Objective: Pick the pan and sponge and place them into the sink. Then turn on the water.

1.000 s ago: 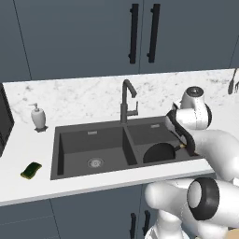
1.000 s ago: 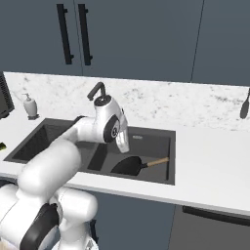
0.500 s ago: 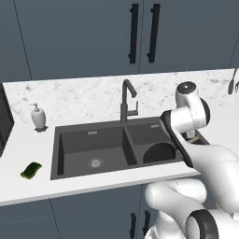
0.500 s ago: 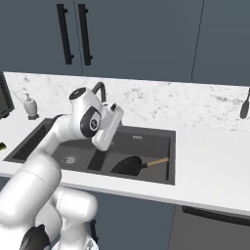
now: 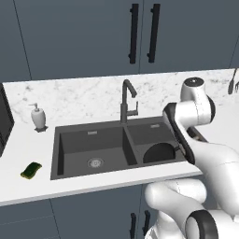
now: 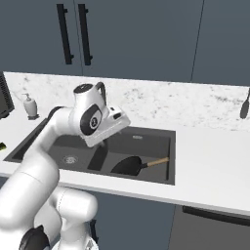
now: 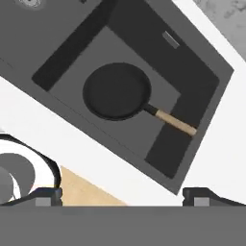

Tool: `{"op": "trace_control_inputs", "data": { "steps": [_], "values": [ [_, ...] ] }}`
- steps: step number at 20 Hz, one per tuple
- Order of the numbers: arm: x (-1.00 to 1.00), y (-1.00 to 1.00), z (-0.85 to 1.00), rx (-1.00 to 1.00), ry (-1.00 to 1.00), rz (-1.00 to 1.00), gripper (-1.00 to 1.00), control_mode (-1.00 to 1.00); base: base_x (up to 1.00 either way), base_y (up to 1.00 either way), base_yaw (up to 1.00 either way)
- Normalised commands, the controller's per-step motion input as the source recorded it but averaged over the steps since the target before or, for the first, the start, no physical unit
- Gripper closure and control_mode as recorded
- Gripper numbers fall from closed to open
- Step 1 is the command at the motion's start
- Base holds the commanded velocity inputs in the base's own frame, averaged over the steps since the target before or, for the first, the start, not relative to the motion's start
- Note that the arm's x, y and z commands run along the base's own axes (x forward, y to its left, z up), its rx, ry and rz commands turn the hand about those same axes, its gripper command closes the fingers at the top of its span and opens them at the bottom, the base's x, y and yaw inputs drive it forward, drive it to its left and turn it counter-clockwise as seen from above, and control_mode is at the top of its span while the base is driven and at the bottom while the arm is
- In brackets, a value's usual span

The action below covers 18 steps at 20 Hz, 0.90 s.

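Note:
The black pan [image 7: 116, 91] lies flat in the sink's right basin, its wooden handle [image 7: 175, 122] pointing toward the basin's right wall. It also appears as the pan [image 6: 128, 166] and the pan [image 5: 158, 153]. My gripper [image 7: 124, 196] hangs open and empty well above that basin, apart from the pan. The green sponge [image 5: 31, 170] rests on the white counter left of the dark double sink [image 5: 93, 130]. No stream runs from the dark faucet [image 5: 126, 100].
A white soap dispenser [image 5: 38, 116] stands on the counter by the sink's back left corner. A dark utensil [image 6: 245, 108] hangs at the far right against the marble backsplash. Dark cabinet doors with black handles [image 5: 134, 33] rise behind.
My hand has risen a little above the right basin and turned. The pan stays lying in the basin. The jaws stay open.

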Motion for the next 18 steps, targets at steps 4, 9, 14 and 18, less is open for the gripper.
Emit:
{"op": "trace_control_inputs", "data": {
  "steps": [4, 9, 14, 18],
  "values": [
    [-0.18, 0.51, -0.02, 0.36, -0.27, -0.66, -1.00, -1.00, 0.00, 0.00, 0.00],
    [-0.39, 0.79, -0.23, 0.32, -0.31, -0.54, -1.00, -1.00, 0.00, 0.00, 0.00],
    [-0.35, 0.97, -0.11, 0.22, -0.15, -0.34, -1.00, -1.00, 0.00, 0.00, 0.00],
    [0.00, 1.00, 0.00, 0.08, 0.00, -0.16, -1.00, -1.00, 0.00, 0.00, 0.00]
  ]
}}
